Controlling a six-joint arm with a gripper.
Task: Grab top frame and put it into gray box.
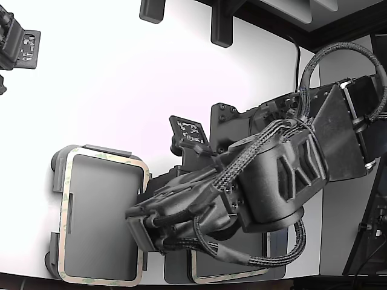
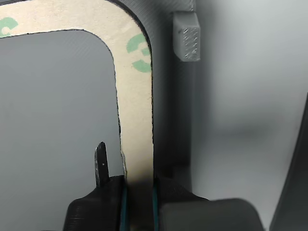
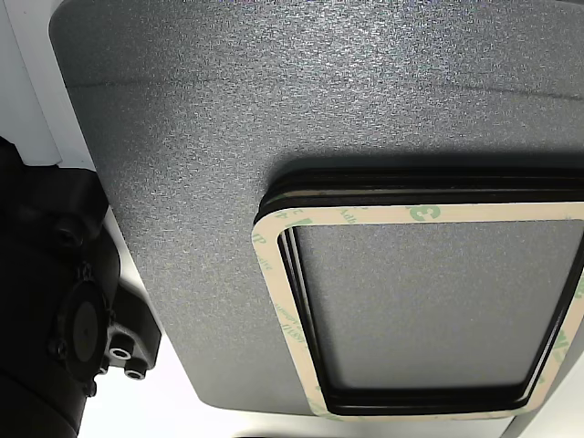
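The frame (image 1: 103, 158) lies on the box (image 1: 58, 162), at the exterior view's left; the arm (image 1: 266, 181) is right of it.

Robotics lab or assembly bench. Bare white table (image 1: 121, 72), black cabled arm (image 1: 272, 175), black fixtures (image 1: 221, 24) at the table edge, a tagged marker block (image 1: 190, 130), stacked adhesive frames (image 3: 365, 219) on a grey mat (image 3: 274, 109).

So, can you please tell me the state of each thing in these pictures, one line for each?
Top frame: lying flat on the gray box, one side between the claw's jaws.
Gray box: on the white table, holding the frame on its rim.
Claw: shut on the top frame's side strip.
Stack of frames: lying on the dark gray mat, untouched.
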